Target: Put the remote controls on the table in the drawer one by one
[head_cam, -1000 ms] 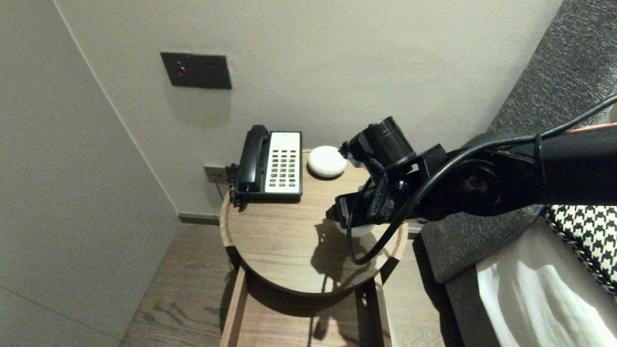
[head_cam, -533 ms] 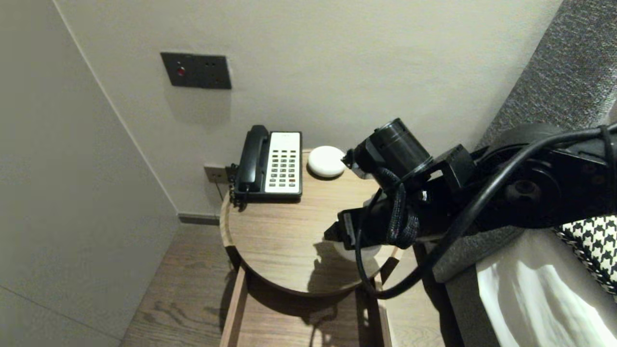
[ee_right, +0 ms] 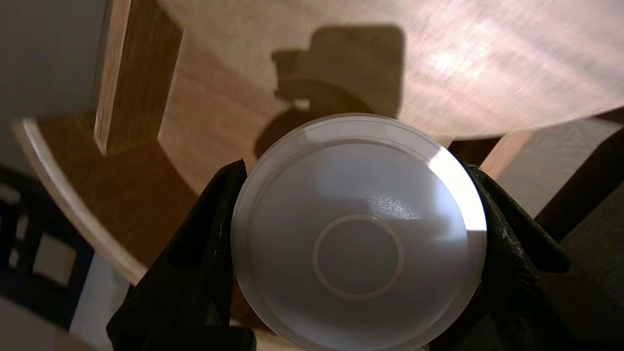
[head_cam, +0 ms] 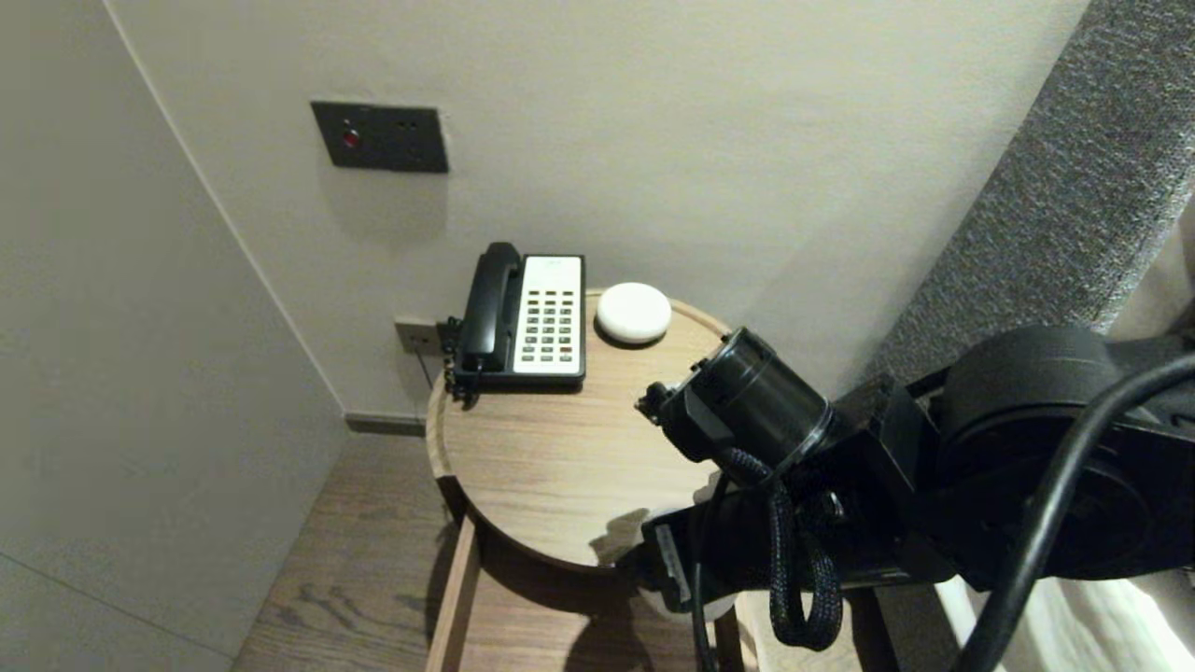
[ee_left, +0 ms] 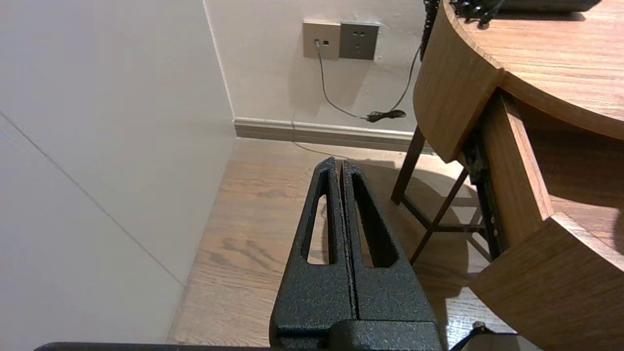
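A: Head view first. Logging the right gripper (head_cam: 658, 571) low at the near right edge of the round, pale-grained wooden table (head_cam: 523, 448). Just a sliver of the white, round, glossy disc (head_cam: 689, 611) visible beneath it.

B: Agreed. Reading the step as a carry: disc apparently off the tabletop, just past the near rim. On the far side, a black-and-white plastic desk telephone (head_cam: 527, 317) at the left and a domed matte white puck (head_cam: 633, 312) just beside it on the right. Both well apart from the disc.

A: Left wrist view. Left gripper (ee_left: 340, 165) parked low, left of the table, above the wood-plank floor (ee_left: 253, 214). Pebbled black fingers pressed together on nothing. Also noting a curved-front wooden drawer (ee_left: 516, 185) pulled out under the top.

B: Right wrist view. Spread wide yet pinching: black fingers (ee_right: 214, 229) clamped on opposite sides of the disc's rim. Shallow form, stepped edge, raised ring at centre. Plastic or glazed ceramic, cannot tell which. Slick by the look of the sheen.

A: Next move, as a judgement: calls for a level wrist, firm pressure across that slippery rim, and clearance from table edge and drawer front before any lowering.
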You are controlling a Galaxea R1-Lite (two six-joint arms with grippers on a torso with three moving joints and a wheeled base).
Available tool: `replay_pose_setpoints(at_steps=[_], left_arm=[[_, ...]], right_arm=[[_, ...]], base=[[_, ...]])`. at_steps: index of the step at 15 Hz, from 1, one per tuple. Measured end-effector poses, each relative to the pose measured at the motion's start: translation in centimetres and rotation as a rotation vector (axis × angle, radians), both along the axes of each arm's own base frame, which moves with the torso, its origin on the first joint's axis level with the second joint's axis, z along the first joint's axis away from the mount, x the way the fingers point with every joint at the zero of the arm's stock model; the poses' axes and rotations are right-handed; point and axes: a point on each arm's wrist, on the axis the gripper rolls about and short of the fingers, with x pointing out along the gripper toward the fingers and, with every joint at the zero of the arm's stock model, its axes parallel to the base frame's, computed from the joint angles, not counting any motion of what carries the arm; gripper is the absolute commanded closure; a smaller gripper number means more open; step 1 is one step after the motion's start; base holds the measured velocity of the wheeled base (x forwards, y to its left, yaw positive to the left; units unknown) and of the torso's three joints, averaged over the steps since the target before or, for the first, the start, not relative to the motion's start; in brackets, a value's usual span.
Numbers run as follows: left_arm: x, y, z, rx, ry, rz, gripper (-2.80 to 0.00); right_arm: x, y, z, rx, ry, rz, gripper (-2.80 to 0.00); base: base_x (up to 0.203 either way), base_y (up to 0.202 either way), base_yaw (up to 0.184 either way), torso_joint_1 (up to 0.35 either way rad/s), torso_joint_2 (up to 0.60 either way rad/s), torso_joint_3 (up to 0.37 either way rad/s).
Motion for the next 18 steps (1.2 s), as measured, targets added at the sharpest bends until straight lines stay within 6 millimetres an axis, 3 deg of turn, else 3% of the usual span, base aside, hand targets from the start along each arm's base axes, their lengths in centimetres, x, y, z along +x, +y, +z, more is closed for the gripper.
replay_pose_setpoints(at_steps=[10, 18], left_arm=[[0.0, 0.0, 0.0, 0.0, 0.0, 0.0, 0.0], [0.0, 0.0, 0.0, 0.0, 0.0, 0.0, 0.0]], right_arm=[[-3.3, 1.2, -1.8, -0.03, 0.079, 0.141, 0.0], [-3.5, 2.4, -3.5, -0.066, 0.115, 0.169, 0.0]], base=[[0.0, 0.0, 0.0, 0.0, 0.0, 0.0], [0.0, 0.0, 0.0, 0.0, 0.0, 0.0]])
